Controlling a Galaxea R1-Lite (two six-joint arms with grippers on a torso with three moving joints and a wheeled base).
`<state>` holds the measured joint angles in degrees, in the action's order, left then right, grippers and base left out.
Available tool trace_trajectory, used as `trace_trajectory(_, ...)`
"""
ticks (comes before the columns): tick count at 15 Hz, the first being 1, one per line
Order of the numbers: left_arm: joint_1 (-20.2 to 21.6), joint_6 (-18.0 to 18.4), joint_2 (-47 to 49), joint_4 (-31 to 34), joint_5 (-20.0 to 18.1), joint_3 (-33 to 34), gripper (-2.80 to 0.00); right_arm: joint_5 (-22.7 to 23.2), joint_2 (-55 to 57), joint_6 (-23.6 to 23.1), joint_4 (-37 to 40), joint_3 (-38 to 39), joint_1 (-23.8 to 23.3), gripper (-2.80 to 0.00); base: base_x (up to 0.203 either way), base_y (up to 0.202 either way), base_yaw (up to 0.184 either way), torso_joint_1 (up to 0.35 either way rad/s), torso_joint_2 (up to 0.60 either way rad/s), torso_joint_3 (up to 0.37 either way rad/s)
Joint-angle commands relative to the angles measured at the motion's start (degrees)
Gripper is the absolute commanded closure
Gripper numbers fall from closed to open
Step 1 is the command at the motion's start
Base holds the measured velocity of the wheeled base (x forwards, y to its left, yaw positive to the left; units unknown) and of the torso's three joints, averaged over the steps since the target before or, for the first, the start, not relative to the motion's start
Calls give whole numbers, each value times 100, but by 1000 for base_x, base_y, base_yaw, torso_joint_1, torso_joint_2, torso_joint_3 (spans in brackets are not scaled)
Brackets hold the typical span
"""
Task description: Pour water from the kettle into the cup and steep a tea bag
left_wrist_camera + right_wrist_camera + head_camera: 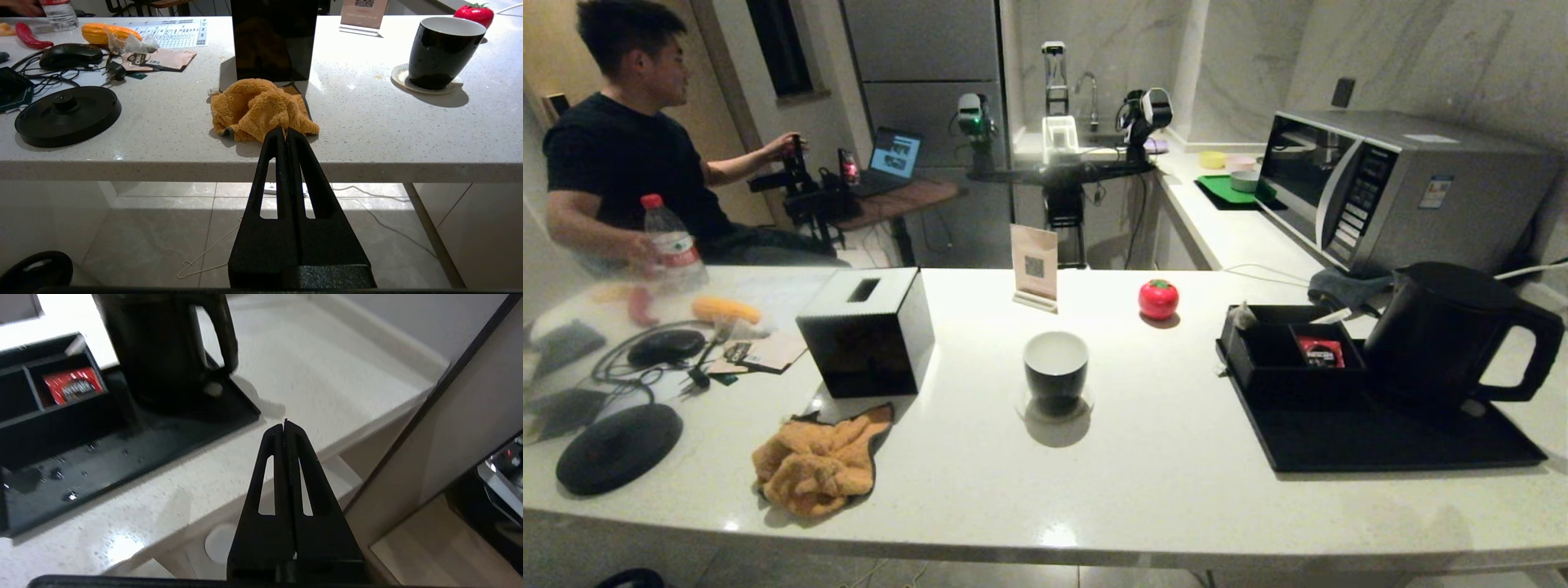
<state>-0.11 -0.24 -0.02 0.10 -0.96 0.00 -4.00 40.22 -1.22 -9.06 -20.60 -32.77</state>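
Nearest the lens in the right wrist view was the right end effector (284, 425), fingers pressed together and holding nothing, hanging off the edge of the white surface (1160, 482) short of the black tray (122, 465); the left end effector (286, 132) was pinched closed and empty too, parked below the surface edge in front of the orange cloth (261, 108).

The kettle (1445, 339) stood upright on the tray at the right, long axis vertical, loop handle (1539, 351) pointing right and away from the cup (1055, 367), so I'd guess the spout faced left toward it; the cup sat mid-surface on a small coaster (402, 77), mouth up, well apart from the kettle.

What could go wrong, as I read it: the fingers would need to spread before reaching the handle or they'd just shove the kettle; the tray had droplets on it, so it might slide; a long carry could slosh water. The tea bag (1243, 317) looked like the pale pouch in the compartment box (1290, 359), not the red packet (72, 384); easy to mix up.
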Motion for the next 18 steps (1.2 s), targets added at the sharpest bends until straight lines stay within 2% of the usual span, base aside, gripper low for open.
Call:
trace_trajectory(1,2,-3,2,-1,0,0,0,-4,428,-3,-15,67,-19,0,0,0,0,0,0,0)
trace_trajectory(4,2,-3,2,-1,0,0,0,1,975,18,-256,124,-14,0,0,0,0,0,0,0)
trace_trajectory(8,2,-3,2,-1,0,0,0,12,1890,27,-1179,376,2,0,0,0,0,0,0,0)
trace_trajectory(9,2,-3,2,-1,0,0,0,13,2162,31,-1440,427,3,-280,0,0,0,0,0,0)
trace_trajectory(15,2,-3,2,-1,0,0,0,22,3635,27,-3152,598,23,-280,0,0,0,0,0,0)
trace_trajectory(18,2,-3,2,-1,0,0,0,100,4194,35,-3751,610,31,-280,0,0,0,0,0,0)
